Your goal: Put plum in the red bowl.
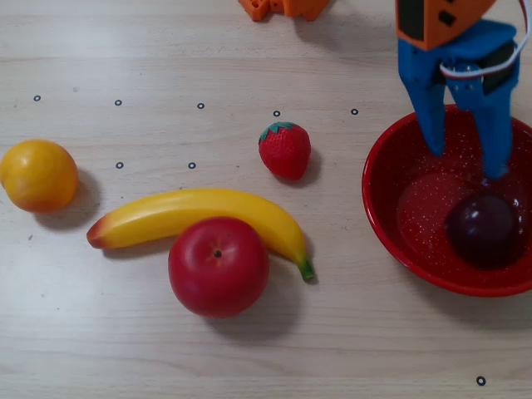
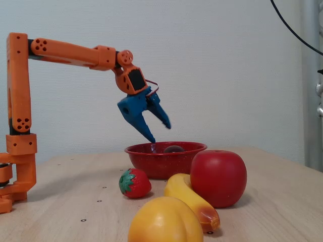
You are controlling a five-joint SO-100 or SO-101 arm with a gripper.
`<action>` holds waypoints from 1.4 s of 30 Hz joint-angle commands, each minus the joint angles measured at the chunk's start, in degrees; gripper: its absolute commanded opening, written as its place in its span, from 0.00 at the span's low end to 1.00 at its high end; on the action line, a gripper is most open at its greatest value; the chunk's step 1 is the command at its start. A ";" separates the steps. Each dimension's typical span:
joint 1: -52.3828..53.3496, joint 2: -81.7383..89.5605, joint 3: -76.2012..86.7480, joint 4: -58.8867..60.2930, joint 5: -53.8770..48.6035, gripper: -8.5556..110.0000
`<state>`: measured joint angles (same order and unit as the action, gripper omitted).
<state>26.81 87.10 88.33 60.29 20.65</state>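
The dark purple plum (image 1: 484,230) lies inside the red bowl (image 1: 384,216), toward its near right side in the overhead view. From the fixed view only the plum's top (image 2: 174,148) peeks over the bowl's rim (image 2: 151,161). My blue gripper (image 1: 467,162) hangs above the bowl's far part, open and empty, with its fingertips pointing down. In the fixed view the gripper (image 2: 160,133) is clear of the rim, a little above it.
A strawberry (image 1: 284,150) lies left of the bowl. A banana (image 1: 199,214) and a red apple (image 1: 219,266) touch each other mid-table. An orange (image 1: 37,174) sits at the far left. The arm's orange base (image 2: 17,151) stands at the left in the fixed view.
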 commanded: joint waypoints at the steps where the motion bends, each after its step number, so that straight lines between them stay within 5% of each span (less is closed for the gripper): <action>1: -3.43 8.53 -5.54 0.97 -1.32 0.14; 15: -18.98 35.33 16.17 0.62 -5.80 0.07; 24: -28.21 60.29 46.93 -12.66 -6.68 0.07; 42: -29.88 96.33 82.27 -21.09 -10.46 0.07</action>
<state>-2.20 181.32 172.62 41.57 11.69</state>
